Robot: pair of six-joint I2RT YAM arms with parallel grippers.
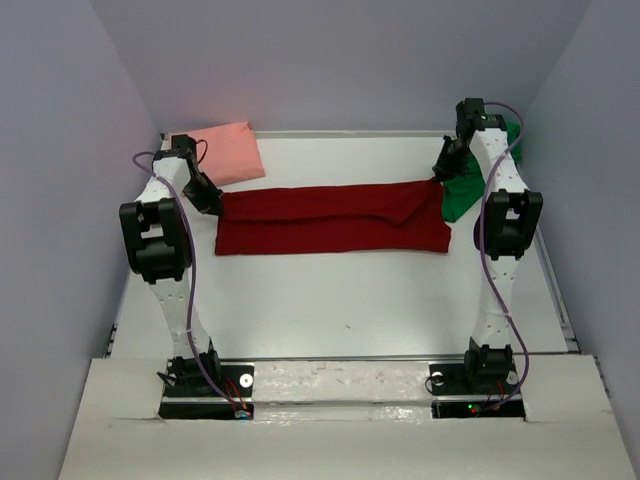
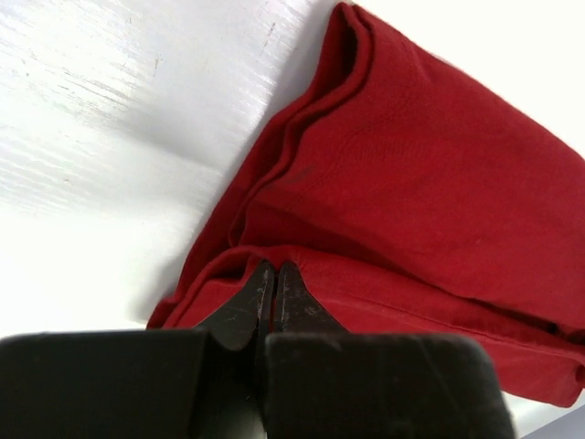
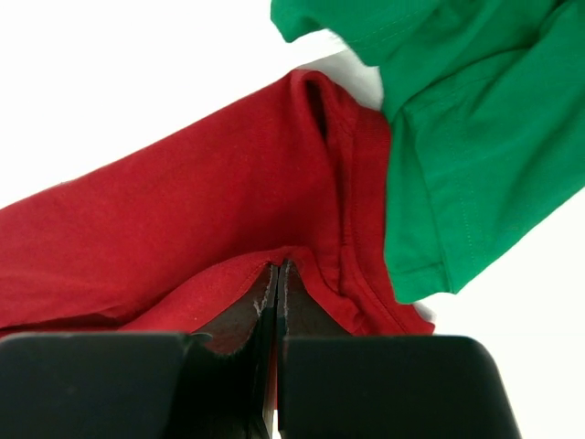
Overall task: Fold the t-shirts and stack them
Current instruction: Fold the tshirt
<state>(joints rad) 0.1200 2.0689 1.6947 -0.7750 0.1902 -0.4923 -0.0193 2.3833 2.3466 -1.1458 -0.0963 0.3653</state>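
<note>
The dark red t-shirt point(image 1: 330, 220) lies folded into a long band across the middle of the table. My left gripper point(image 1: 208, 198) is shut on its far left corner point(image 2: 274, 274). My right gripper point(image 1: 443, 170) is shut on its far right corner point(image 3: 274, 270). The bright green t-shirt point(image 1: 468, 190) lies crumpled at the right, its edge over the red shirt's end, as the right wrist view point(image 3: 466, 137) also shows. The salmon pink t-shirt point(image 1: 225, 150) lies folded at the far left corner.
The white table point(image 1: 340, 300) is walled by grey panels on the left, back and right. Both arm bases point(image 1: 205, 380) sit at the near edge.
</note>
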